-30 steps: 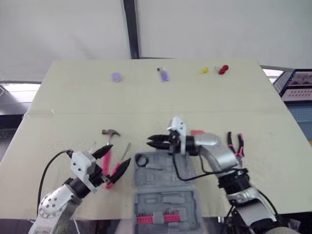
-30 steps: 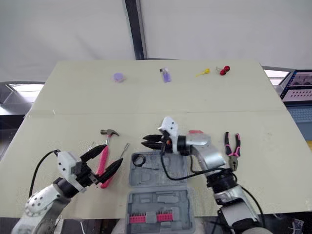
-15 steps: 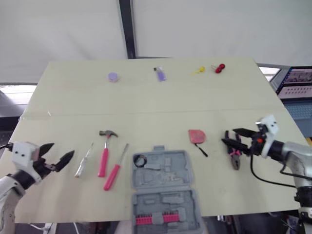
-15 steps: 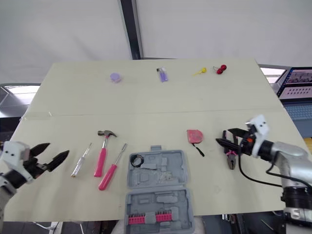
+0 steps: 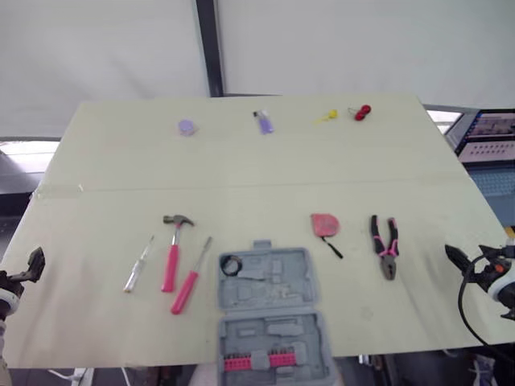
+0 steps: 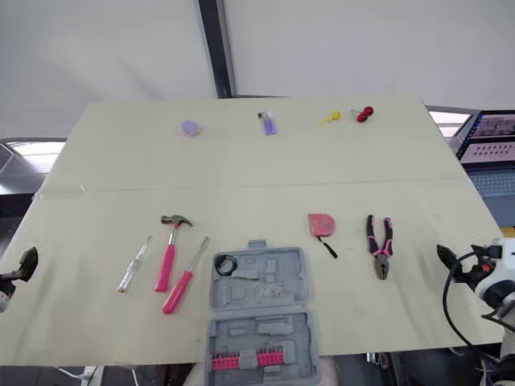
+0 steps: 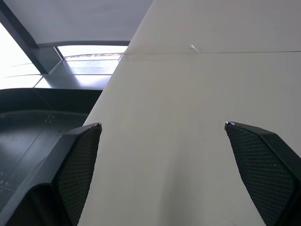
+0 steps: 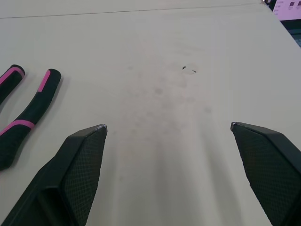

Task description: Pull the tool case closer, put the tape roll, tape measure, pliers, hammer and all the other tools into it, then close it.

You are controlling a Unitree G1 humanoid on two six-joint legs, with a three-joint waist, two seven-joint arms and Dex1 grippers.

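Both arms [image 6: 492, 280] wide apart, fingers [image 8: 80, 165] parted.

The tool case [image 5: 273, 310] lies open at the near edge of the table [image 5: 241, 173], with clutter around its far half. At its 10 o'clock, the hammer [image 5: 171, 257], a pink-handled screwdriver [image 5: 187, 288] and a clear-handled screwdriver [image 5: 137, 269] lie side by side with only narrow gaps between them. The tape measure [image 5: 324, 224] sits at 1 o'clock and the pliers [image 5: 385, 248] at 2 o'clock (a bare lane runs between these two). Toward 12 o'clock the tabletop is open up to the small objects [image 5: 263, 122] along the far edge. The flanks at 9 and 3 o'clock are bare.
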